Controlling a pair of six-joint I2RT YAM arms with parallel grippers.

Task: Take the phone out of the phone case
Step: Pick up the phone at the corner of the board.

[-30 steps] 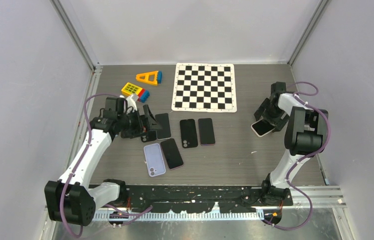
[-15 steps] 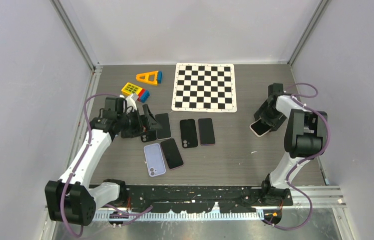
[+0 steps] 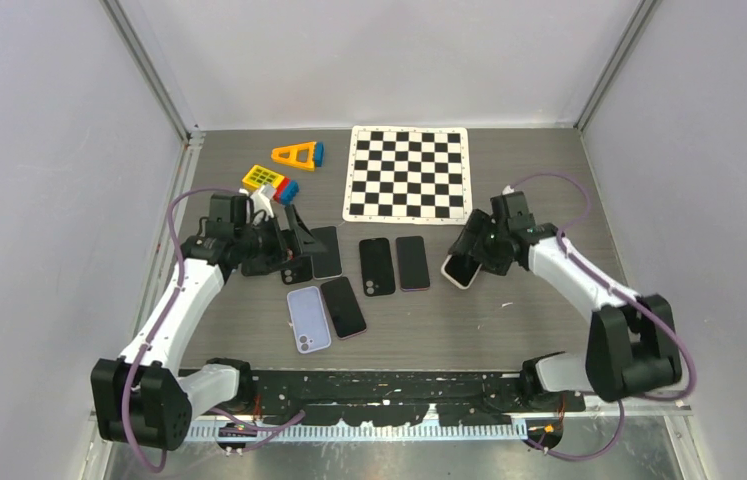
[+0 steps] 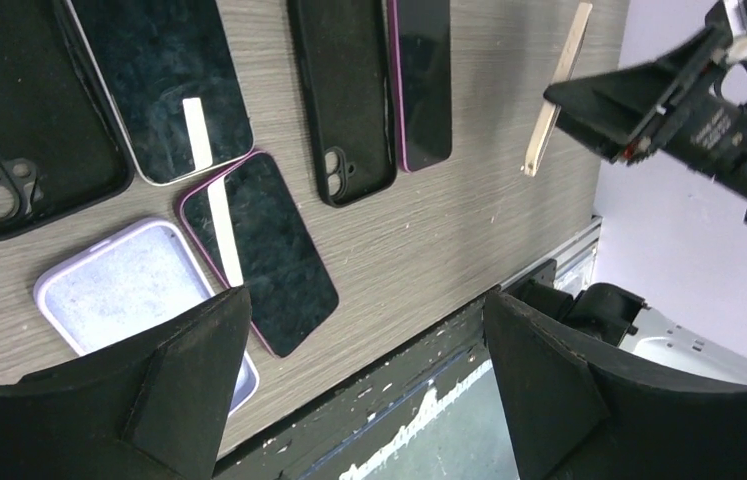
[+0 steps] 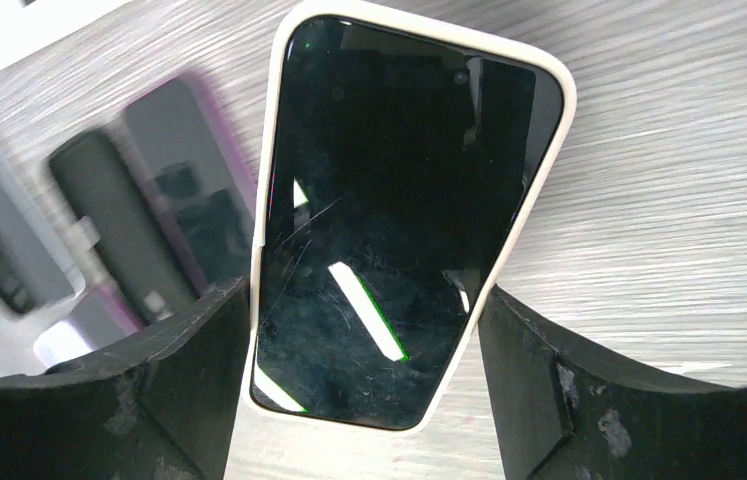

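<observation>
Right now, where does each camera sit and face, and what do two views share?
Top external: above and behind the arm bases, facing down onto the table; left gripper and right gripper show.
Left wrist: looks down at phones and cases; its own open fingers frame the bottom.
Right wrist: looks down at the cream-cased phone held between its fingers.
Shared: left wrist also sees that phone edge-on.

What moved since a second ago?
The right hand, gripping the black phone in its white case, swung left from the right side of the table towards the middle. The left hand stayed over the dark phones and cases; those and the checkered mat didn't move.
</observation>
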